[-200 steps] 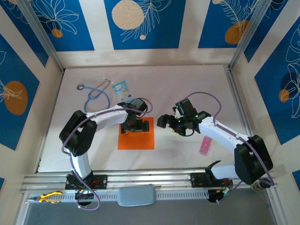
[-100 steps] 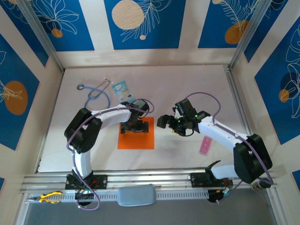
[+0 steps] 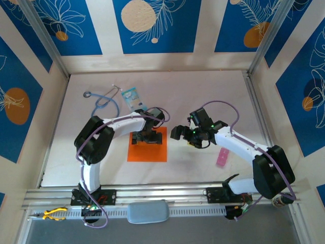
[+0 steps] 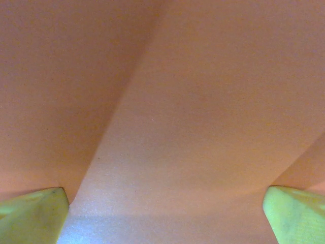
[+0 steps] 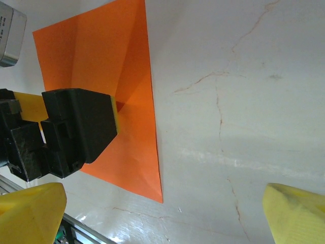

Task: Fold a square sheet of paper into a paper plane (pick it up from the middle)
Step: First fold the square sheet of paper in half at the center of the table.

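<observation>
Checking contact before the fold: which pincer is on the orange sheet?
The left pincer: its tips are spread and down on the square sheet of paper, while the right pincer hangs open beside it, off the paper.

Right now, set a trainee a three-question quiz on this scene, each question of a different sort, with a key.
1. True or false: the left tool is down on the square sheet of paper.
2. Which thing lies to the right of the right tool? A: a pink strip. B: a mug. C: a sponge.
3. Fill in: the right tool's jaws stand ____.

Key: 1 true; 2 A; 3 open.
</observation>
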